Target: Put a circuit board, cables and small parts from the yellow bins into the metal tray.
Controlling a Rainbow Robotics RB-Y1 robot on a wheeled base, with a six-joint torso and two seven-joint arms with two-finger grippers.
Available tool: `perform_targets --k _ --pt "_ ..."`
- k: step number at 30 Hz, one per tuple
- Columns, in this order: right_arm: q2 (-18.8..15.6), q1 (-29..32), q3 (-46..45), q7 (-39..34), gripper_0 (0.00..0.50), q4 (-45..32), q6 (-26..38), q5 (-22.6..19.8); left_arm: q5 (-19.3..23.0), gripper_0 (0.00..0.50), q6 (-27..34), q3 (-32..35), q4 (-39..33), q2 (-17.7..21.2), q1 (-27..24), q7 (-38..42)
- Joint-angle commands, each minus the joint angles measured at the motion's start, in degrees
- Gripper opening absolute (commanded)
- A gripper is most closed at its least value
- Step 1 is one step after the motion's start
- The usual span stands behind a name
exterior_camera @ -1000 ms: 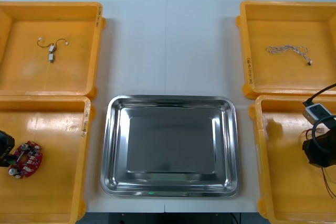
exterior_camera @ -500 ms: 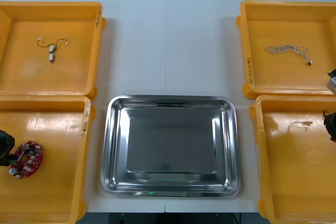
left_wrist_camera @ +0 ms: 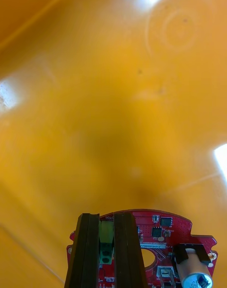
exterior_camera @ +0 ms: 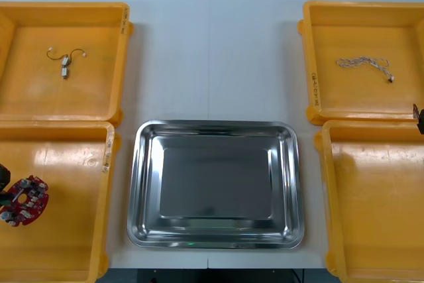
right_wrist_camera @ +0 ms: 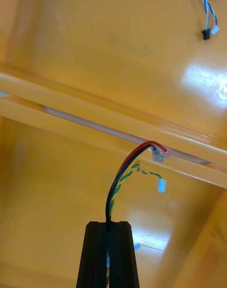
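Left gripper is seen clamped on the edge of the round red circuit board, over the yellow bin at the bench's near left corner. Right gripper is pinched shut on a red and yellow cable, above the bins along the right edge. The metal tray is set mid-bench, by the near edge.

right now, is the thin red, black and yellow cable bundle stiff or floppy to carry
Likely floppy: pinched in the right gripper, the cable bundle curves over and its strands splay apart. Probably light; its small white connectors may swing or snag.
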Motion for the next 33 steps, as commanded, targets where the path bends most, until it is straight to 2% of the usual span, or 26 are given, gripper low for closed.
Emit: perform_targets --k 1,8,14,19,23,33 --pt "0.07 -4.02 -1.74 -0.54 0.0 -1.81 0.28 -4.71 1.21 0.0 2.78 3.43 -5.78 0.46 1.83 -0.01" --pt "-0.11 -8.24 0.81 -0.98 0.0 -1.9 0.28 -10.86 2.71 0.0 5.77 5.89 -11.4 0.63 0.78 -0.19" --pt "-0.11 -10.62 4.68 -0.45 0.0 -2.87 0.28 -14.73 5.43 0.0 7.57 6.51 -15.45 2.57 -3.0 -0.8" --pt "-0.11 -11.41 8.9 0.08 0.0 -6.56 0.28 -15.34 7.81 0.0 7.57 6.16 -18.26 3.36 -6.87 -1.77" --pt "-0.11 -11.85 12.85 0.78 0.0 -9.63 0.28 -15.96 8.77 0.0 7.57 4.31 -19.93 3.27 -10.47 -5.55" --pt "0.59 -14.4 22.43 2.71 0.0 -16.31 0.28 -17.19 9.56 0.0 7.57 -4.48 -20.98 4.32 -19.97 -11.44"
